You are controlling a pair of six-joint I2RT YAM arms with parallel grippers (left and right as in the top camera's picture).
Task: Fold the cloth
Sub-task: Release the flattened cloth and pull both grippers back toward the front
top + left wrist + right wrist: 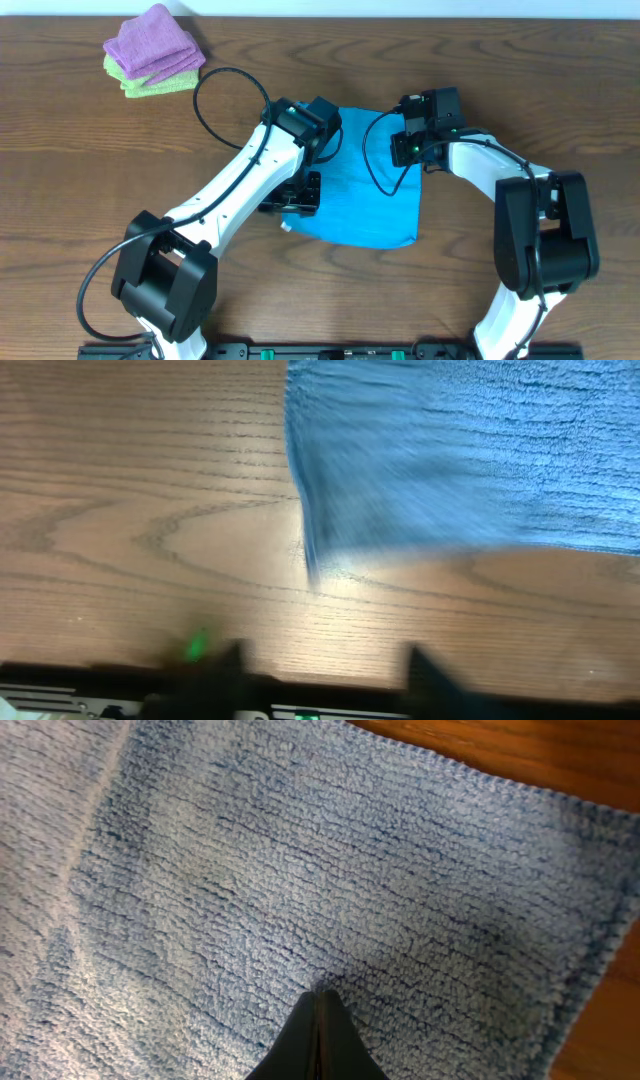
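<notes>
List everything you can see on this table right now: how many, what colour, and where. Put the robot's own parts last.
blue cloth: one, sky blue, mid-table between the arms
purple folded cloth: one, purple, far-left corner, on top of the green one
light-green folded cloth: one, light green, under the purple one
table: one, brown wood grain
left gripper: one, black, fingers apart, at the blue cloth's left edge
right gripper: one, black, fingers together, over the blue cloth's far-right part
</notes>
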